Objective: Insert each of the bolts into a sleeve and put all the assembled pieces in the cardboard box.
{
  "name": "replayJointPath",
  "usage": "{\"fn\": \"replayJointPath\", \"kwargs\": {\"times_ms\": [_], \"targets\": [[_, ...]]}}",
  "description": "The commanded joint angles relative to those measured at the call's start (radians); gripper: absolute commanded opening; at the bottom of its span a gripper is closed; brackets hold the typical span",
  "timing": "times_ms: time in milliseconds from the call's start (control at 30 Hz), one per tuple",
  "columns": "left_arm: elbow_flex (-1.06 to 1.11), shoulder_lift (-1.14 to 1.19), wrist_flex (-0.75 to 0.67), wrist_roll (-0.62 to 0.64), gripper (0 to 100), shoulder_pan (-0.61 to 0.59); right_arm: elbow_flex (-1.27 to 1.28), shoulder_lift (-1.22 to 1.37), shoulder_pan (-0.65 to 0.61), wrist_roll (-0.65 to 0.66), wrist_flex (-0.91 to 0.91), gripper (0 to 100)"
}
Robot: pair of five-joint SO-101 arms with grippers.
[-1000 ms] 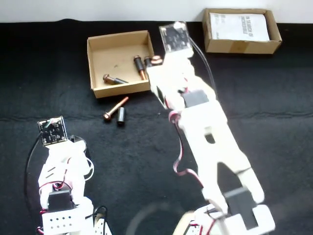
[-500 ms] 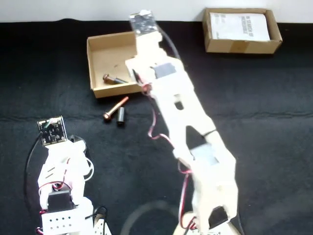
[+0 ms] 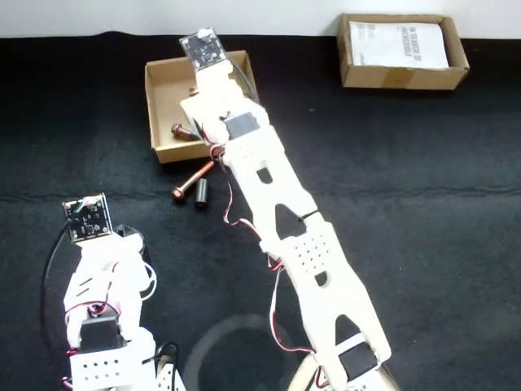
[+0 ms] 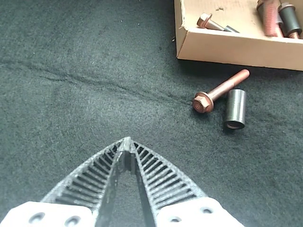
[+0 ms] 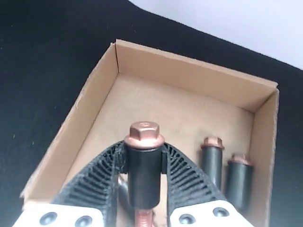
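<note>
1. Tan cardboard box [image 3: 167, 90], upper left: three sleeved bolts [image 5: 212, 163] inside.
2. Right gripper [image 5: 144, 158] clamps a fourth copper bolt-in-sleeve [image 5: 143, 172] over it.
3. Left gripper [image 4: 127, 143], lower left, closed, empty.
4. Loose copper bolt [image 4: 220, 90] and dark steel sleeve [image 4: 235, 109], below the box, not yet joined.

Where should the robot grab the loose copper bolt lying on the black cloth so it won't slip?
I'd take the bolt by its shaft, nearer the tip than the head, coming straight down from above and pinching across it. It lies flat, but only one side of the shaft is fully open. The sleeve lies close beside the middle of the shaft, leaving little room there.
</note>
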Motion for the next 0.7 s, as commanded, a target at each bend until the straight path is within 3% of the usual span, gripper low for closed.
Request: {"fn": "replayJointPath", "kwargs": {"times_ms": [0, 233, 400, 600, 667], "targets": [[0.019, -0.004, 0.003, -0.008, 1, 0.007, -0.094, 0.015, 0.001, 0.011, -0.062, 1.2], [0.019, -0.002, 0.003, -0.008, 1, 0.007, -0.088, 0.033, -0.005, 0.130, -0.094, 1.2], [0.019, -0.002, 0.003, -0.008, 1, 0.007, -0.099, 0.071, -0.001, 0.143, -0.124, 1.6], [0.019, -0.002, 0.003, -0.008, 1, 0.007, -0.101, 0.074, -0.002, 0.143, -0.101, 22.5], [0.019, -0.002, 0.003, -0.008, 1, 0.007, -0.102, 0.073, -0.005, 0.143, -0.087, 25.4]]}}
